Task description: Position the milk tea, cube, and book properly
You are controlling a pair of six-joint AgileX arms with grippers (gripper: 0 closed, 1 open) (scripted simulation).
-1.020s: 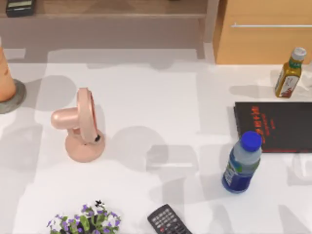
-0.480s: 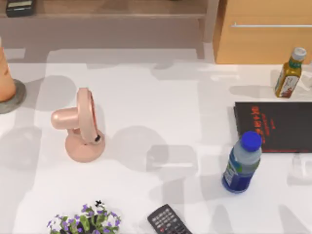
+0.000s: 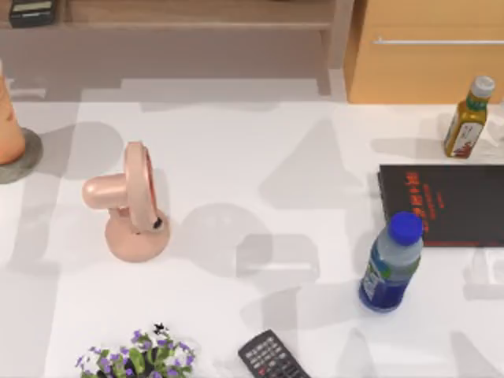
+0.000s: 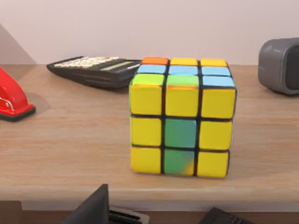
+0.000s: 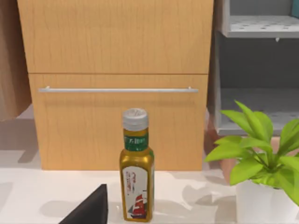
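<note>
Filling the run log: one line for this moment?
cube: on wooden shelf, by calculator | milk tea: on coaster, table's left edge

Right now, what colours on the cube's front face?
Mostly yellow, with green centre and lower-middle stickers; cube shows best in the left wrist view.

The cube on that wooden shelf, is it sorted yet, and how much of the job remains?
The cube sits untouched on the wooden shelf, beside a calculator. The milk tea stands on a grey coaster at the table's left edge, so possibly placed. Nothing is gripped; the teal book remains too.

White table with fan, two bottles, black book, remote (cube on wooden shelf)
</note>
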